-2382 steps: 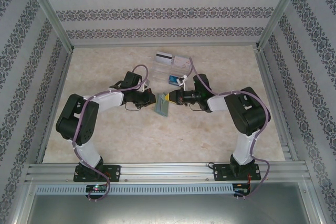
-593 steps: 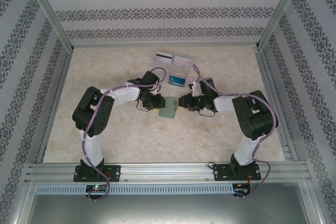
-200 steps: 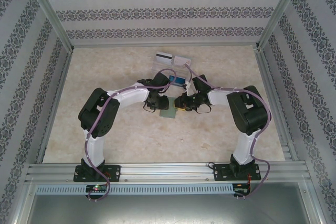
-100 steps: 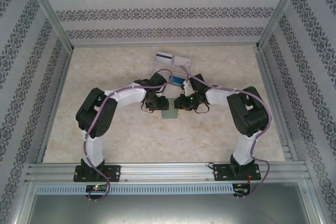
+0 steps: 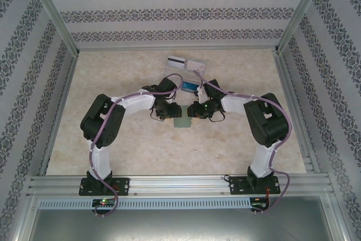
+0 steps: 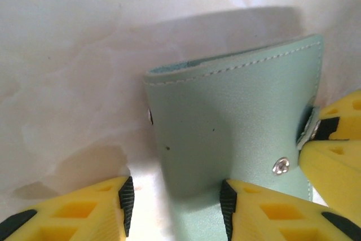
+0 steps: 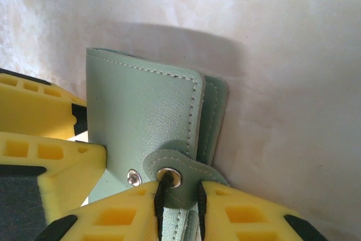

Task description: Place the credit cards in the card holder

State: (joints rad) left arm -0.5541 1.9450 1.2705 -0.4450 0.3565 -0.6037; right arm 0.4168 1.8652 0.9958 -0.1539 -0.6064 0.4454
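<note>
The grey-green card holder (image 5: 182, 121) lies folded on the table between both arms. My right gripper (image 7: 180, 198) is shut on its snap tab (image 7: 189, 173), at the holder's right edge. My left gripper (image 6: 176, 206) is open at the holder's (image 6: 237, 117) other end, one finger (image 6: 126, 201) over the table and the other (image 6: 227, 201) against the leather. The credit cards lie beyond: a white-grey one with a black stripe (image 5: 176, 60), a pale pink one (image 5: 195, 65) and a blue one (image 5: 190, 87).
A clear tray (image 5: 186, 74) sits under and around the cards at the back. Patterned walls and aluminium rails (image 5: 169, 184) enclose the marble-look table (image 5: 113, 71). The right gripper's yellow fingers (image 6: 335, 139) crowd the holder's right side in the left wrist view.
My left gripper's jaws have spread apart over the holder. My right gripper has closed on the tab, and both arms have moved down and across.
</note>
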